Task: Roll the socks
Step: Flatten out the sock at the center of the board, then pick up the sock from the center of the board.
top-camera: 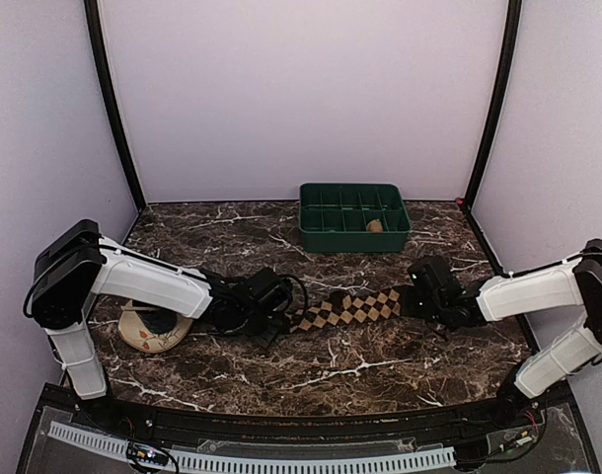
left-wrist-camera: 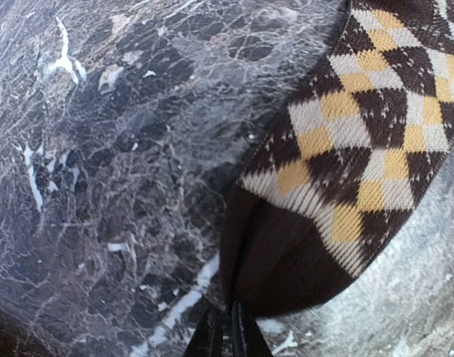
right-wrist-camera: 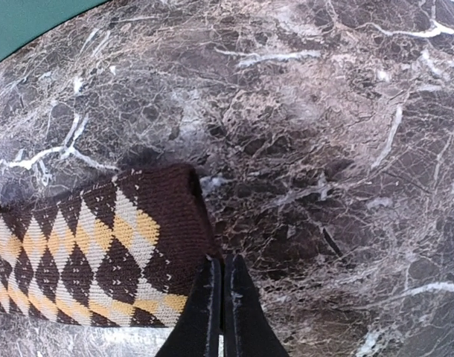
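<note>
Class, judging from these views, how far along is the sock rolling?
Done: little; a small tan thing lies in the green tray, too small to identify. In hand: the checked sock lies flat, the left gripper and right gripper each pinching one end. Left: rolling it; no turn has begun.

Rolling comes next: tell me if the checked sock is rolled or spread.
Spread flat. The checked sock lies full length between the left gripper and right gripper, each shut on one end.
</note>
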Controlling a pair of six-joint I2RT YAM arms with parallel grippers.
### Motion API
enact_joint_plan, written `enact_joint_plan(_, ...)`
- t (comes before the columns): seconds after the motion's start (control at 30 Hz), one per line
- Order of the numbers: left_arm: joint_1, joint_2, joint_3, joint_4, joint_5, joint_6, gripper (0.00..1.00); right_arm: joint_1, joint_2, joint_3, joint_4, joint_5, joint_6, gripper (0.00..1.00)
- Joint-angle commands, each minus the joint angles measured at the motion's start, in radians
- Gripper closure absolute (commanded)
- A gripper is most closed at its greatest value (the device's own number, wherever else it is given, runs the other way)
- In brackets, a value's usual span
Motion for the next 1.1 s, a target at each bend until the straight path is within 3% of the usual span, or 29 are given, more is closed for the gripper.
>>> enact_joint_plan(0.0,0.0,-0.081,-0.042,0.008,0.08,-0.03,0.9,-0.011,0.02,-0.013,0.061,-0.012,0.02,1.0)
enact_joint_plan(0.4,-0.006,-0.182,-0.01,0.133,0.096,0.076,0.77,0.011,0.042,0.006,0.08,-0.023,0.016,1.0)
enact_joint_plan(0.7,0.0,-0.006,0.084,0.173,0.186,0.152,0.83,0.059,0.026,0.065,0.038,0.0,-0.004,1.0)
enact_joint_plan(1.07,0.031,0.057,0.027,0.216,0.176,0.09,0.85,0.166,0.037,0.232,-0.057,0.033,-0.024,1.0)
